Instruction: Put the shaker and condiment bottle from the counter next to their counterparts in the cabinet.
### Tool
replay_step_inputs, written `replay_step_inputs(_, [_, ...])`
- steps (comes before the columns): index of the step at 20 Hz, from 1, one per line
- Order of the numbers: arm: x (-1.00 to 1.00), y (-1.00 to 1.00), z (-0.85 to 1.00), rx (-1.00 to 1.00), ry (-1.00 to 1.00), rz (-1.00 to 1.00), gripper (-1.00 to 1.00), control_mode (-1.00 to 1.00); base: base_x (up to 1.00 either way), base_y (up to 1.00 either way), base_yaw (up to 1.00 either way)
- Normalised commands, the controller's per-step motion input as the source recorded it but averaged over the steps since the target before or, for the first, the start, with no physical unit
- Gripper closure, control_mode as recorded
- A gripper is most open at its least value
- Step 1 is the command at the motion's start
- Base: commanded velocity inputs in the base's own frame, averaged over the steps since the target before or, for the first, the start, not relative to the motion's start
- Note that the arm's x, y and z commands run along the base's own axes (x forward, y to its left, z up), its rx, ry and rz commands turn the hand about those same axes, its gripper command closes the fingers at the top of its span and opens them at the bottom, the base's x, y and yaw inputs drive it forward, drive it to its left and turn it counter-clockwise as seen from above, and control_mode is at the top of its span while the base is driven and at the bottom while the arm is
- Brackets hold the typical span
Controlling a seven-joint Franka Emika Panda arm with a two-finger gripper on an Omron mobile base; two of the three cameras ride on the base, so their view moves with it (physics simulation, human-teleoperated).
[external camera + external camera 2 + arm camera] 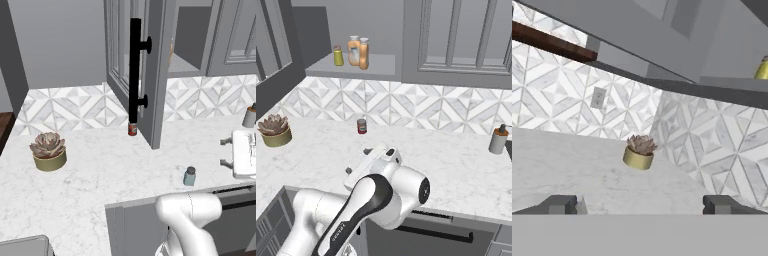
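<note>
The teal-grey shaker (189, 176) stands upright on the marble counter (100, 175), near its front edge and right of the open cabinet door (157, 75). On the cabinet shelf (381, 67), a small amber-orange condiment bottle (363, 53) stands close beside a larger, paler orange bottle (354, 50), with a small yellow jar (338, 56) to their left. My gripper (640, 204) is open with nothing between its fingers. It hangs low over the counter's front (358, 161) and faces the potted succulent (639, 151). My arm hides the shaker in the right base view.
The glass door with its black bar handle (135, 70) juts out over the counter. A small red can (132, 129) sits under it by the backsplash. The succulent (48, 150) stands far left; a grey cylinder with a brown top (499, 140) is at the right.
</note>
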Motion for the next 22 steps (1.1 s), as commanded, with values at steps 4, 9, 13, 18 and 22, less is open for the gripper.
replay_step_inputs(4, [0.00,0.00,-0.30,-0.02,0.02,0.06,-1.00,-1.00,0.00,0.00,0.00])
replay_step_inputs(9, [0.06,0.00,-0.39,-0.02,0.10,0.01,-1.00,-1.00,0.00,0.00,0.00])
replay_step_inputs(13, [0.23,0.00,-0.61,-0.04,0.24,0.01,-1.00,-1.00,0.00,0.00,0.00])
replay_step_inputs(18, [0.12,0.00,-0.42,0.00,0.16,0.01,-1.00,-1.00,0.00,0.00,0.00])
replay_step_inputs(22, [0.20,0.00,-0.45,0.00,0.18,0.03,-1.00,-1.00,0.00,0.00,0.00])
